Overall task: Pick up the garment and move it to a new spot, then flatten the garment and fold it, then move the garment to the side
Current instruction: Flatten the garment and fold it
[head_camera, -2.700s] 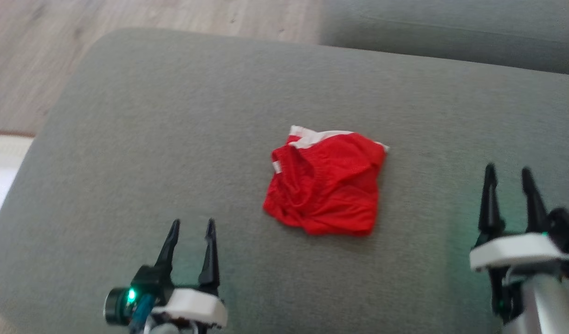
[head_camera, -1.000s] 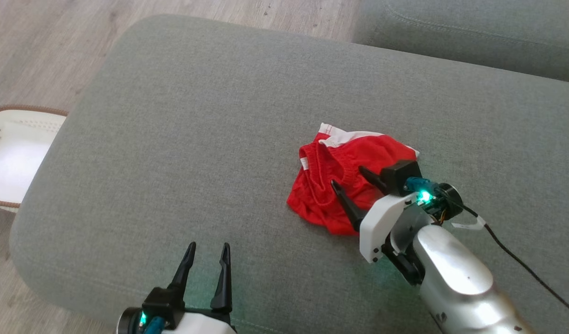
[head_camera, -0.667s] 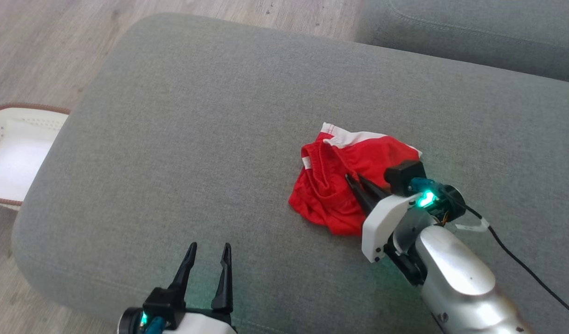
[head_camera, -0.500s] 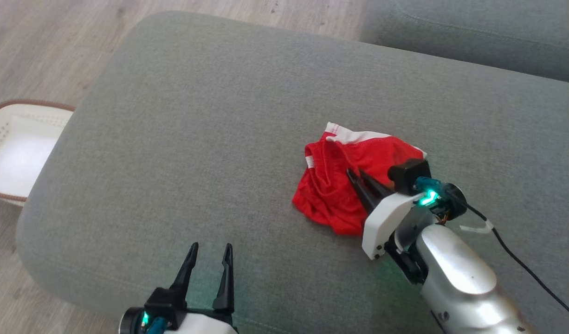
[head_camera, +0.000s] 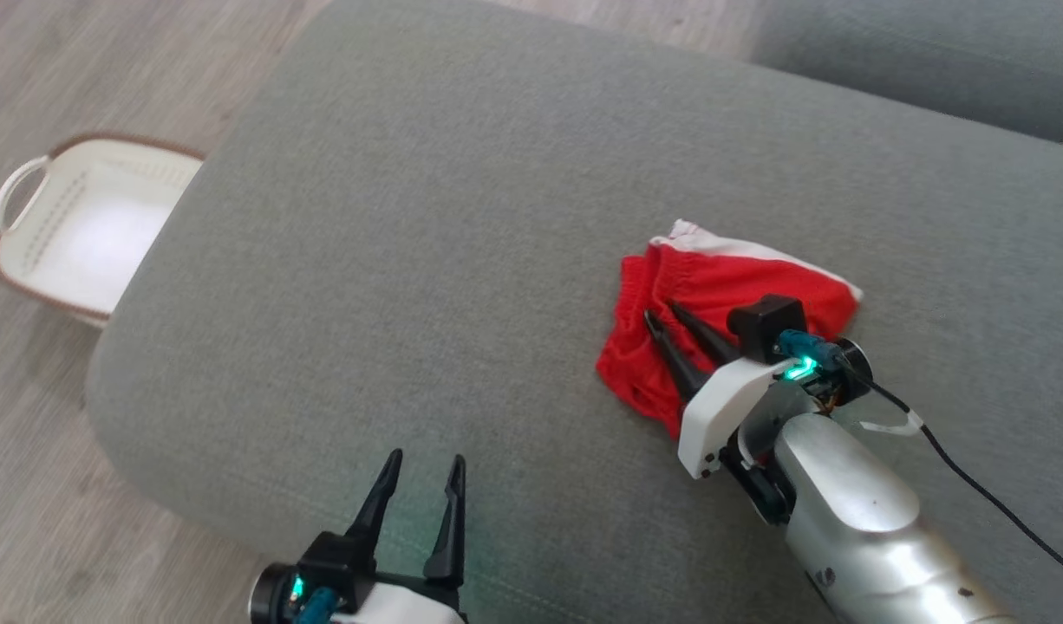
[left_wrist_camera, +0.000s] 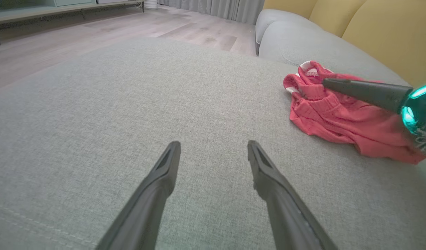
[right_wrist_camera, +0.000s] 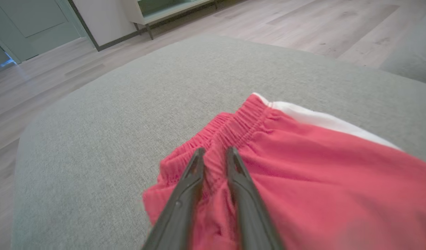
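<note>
The red garment [head_camera: 744, 277], white-trimmed and crumpled, lies on the grey cushion [head_camera: 453, 217], towards its right side. The right gripper [head_camera: 658, 312] lies on its elastic waistband, fingers only narrowly parted; whether they pinch the cloth I cannot tell. The left gripper [head_camera: 427, 457] hangs spread wide above the cushion's near edge, well apart. A white basket [head_camera: 81, 234] stands on the floor at left.

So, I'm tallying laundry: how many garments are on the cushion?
1: red shorts, right of middle on the grey cushion, at the tips of the right claw. Anything beneath them would be hidden.
</note>
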